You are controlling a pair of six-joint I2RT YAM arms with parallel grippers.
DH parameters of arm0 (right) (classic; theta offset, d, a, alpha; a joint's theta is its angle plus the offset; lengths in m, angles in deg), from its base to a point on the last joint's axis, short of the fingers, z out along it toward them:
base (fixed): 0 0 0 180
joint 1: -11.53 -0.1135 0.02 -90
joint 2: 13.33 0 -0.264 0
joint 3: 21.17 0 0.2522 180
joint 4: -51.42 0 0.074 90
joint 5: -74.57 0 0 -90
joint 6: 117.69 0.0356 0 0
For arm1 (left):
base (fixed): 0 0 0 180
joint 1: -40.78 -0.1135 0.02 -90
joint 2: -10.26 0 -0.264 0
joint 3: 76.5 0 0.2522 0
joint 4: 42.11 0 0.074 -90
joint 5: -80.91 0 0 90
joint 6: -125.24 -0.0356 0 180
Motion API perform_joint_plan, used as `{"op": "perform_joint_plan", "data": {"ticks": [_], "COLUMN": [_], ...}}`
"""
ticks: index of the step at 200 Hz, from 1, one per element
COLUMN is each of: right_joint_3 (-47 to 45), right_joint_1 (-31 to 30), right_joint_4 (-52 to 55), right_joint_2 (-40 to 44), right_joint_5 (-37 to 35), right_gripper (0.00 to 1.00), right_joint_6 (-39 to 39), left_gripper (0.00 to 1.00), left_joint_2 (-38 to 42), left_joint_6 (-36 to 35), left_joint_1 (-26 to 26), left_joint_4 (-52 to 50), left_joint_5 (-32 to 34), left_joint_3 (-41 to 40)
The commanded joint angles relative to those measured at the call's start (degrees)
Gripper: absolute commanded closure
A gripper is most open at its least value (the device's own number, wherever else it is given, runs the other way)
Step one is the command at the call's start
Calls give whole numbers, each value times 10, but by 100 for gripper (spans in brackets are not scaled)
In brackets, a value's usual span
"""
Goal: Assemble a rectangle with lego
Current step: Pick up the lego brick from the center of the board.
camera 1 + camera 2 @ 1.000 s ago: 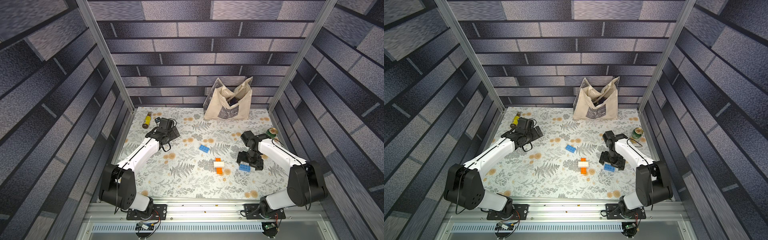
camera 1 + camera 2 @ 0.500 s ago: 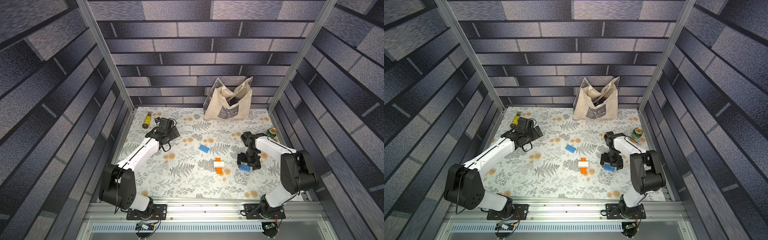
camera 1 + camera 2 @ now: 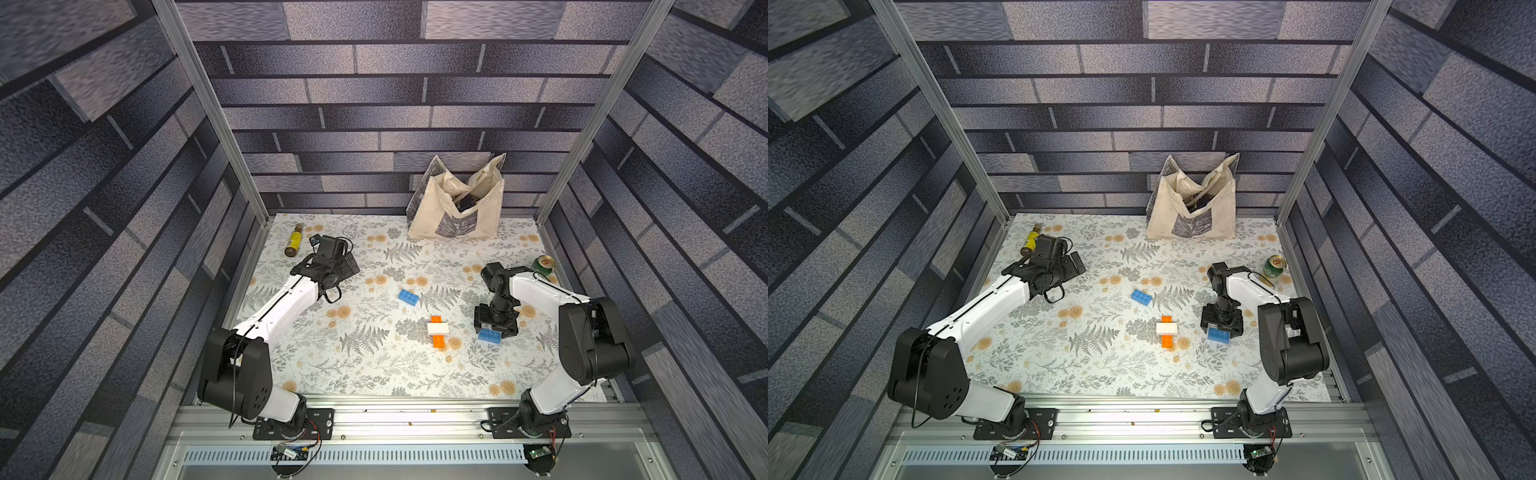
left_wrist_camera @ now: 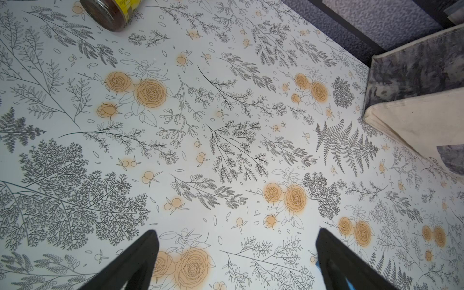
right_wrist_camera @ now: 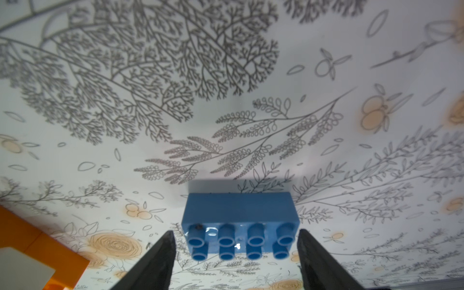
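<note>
Right end effector (image 5: pixel 235 234) narrowed over the last second: jaws now flank the blue brick (image 5: pixel 239 213) at its short ends, slim gaps left, so we aren't gripping yet. White-on-orange stack (image 3: pixel 438 330) just beside it on the desk (image 3: pixel 374 374), second blue brick (image 3: pixel 409 297) farther off. Left end effector (image 4: pixel 236 232) wide, empty. Tote bag (image 3: pixel 436 220) holds something dark, unidentifiable.

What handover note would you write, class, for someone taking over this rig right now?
Left gripper: open, empty, near the bottle.
Right gripper: open, jaws straddling a blue brick on the table, not lifted.
Second blue brick lies loose mid-table.
Done: white brick sits across the orange bricks.
To do: add both blue bricks beside the white.
</note>
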Motion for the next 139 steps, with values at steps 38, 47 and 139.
{"op": "perform_joint_plan", "data": {"ticks": [38,47,139], "right_joint_3": [-8,-9,50], "right_joint_1": [5,5,-2], "right_joint_4": [-17,-18,50], "right_joint_2": [-23,-22,65], "right_joint_5": [-2,-1,-22], "right_gripper": [30,32,69], "right_joint_6": [9,9,41], "left_gripper": [0,0,0], "left_joint_2": [17,16,16], "left_joint_6": [-7,-7,-6], "left_joint_1": [-3,-3,-4], "left_joint_4": [-6,-5,-7], "left_joint_5": [3,2,9], "left_joint_3": [1,2,1]}}
